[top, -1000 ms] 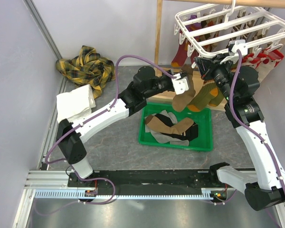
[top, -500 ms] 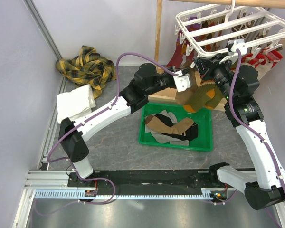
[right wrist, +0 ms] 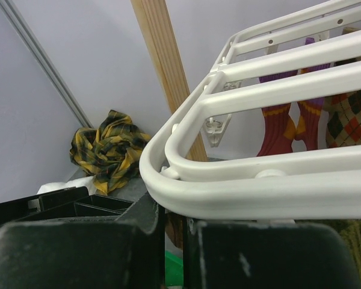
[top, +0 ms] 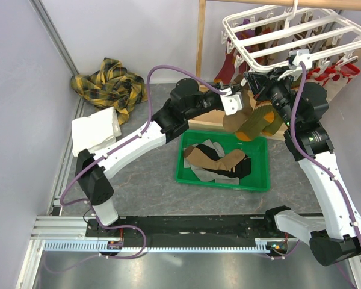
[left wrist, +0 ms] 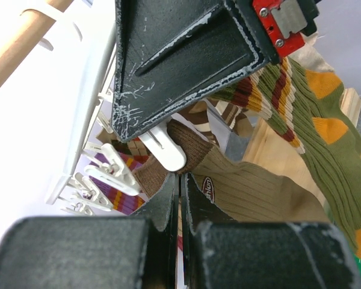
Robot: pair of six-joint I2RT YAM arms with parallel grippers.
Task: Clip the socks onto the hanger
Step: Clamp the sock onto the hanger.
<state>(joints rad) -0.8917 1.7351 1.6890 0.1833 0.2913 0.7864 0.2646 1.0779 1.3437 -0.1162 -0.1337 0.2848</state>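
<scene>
Left gripper [left wrist: 179,180] was clamped tight on the tan sock [left wrist: 246,186], its arm [top: 138,141] stretched far-right. Cuff sat right at a clip [left wrist: 165,149] the right gripper [right wrist: 174,212] pinched, under the hanger [right wrist: 259,192] rim.

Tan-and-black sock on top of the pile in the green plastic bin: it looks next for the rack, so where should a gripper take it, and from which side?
Probably from straight above, pinching the tan-and-black sock at its tan end by the left wall of the green plastic bin: it lies flat and uncovered there, and the walls block side approaches.
</scene>
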